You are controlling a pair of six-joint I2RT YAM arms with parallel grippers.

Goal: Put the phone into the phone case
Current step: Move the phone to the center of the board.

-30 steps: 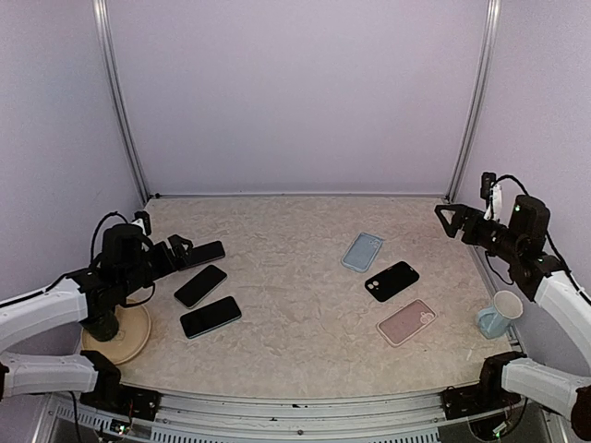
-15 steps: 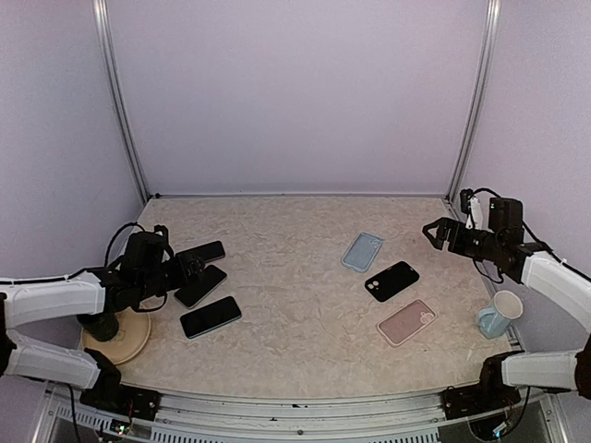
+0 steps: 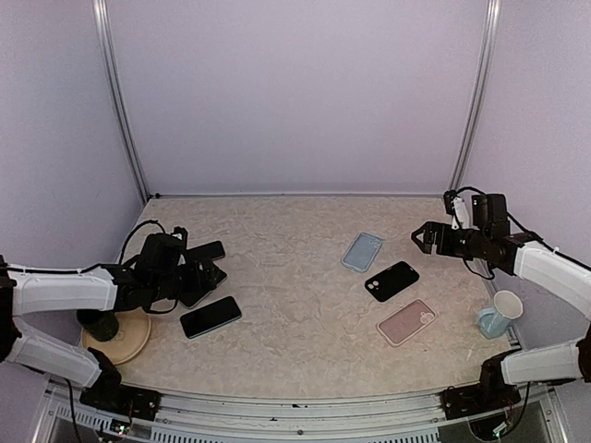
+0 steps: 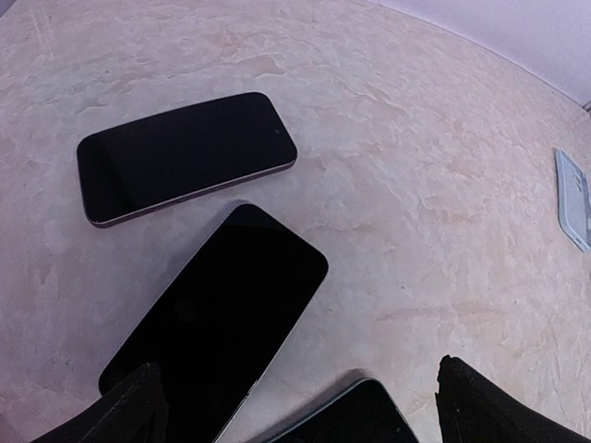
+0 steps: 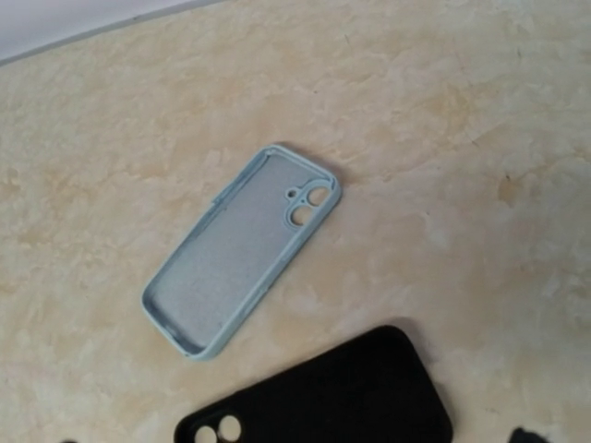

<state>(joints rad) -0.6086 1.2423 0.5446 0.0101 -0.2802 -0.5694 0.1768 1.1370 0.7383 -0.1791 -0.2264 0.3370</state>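
Observation:
Three dark phones lie at the left: a far one (image 3: 205, 252) (image 4: 185, 157), a middle one (image 3: 205, 284) (image 4: 217, 323) and a near one (image 3: 211, 317) (image 4: 360, 417). My left gripper (image 3: 197, 273) (image 4: 305, 411) is open and empty, low over the middle phone, with its fingers either side of the middle and near phones' ends. Three empty cases lie at the right: light blue (image 3: 363, 251) (image 5: 242, 249), black (image 3: 391, 281) (image 5: 323, 397) and pink (image 3: 406, 321). My right gripper (image 3: 421, 237) is open and empty, above and right of the blue and black cases.
A pale blue mug (image 3: 499, 314) stands near the right edge. A round beige disc (image 3: 125, 337) lies at the front left, beside the left arm. Metal posts stand at the back corners, and walls close the sides.
My left gripper has moved right and down onto the group of phones. My right gripper has moved left and lower toward the cases. The phones and cases have not moved.

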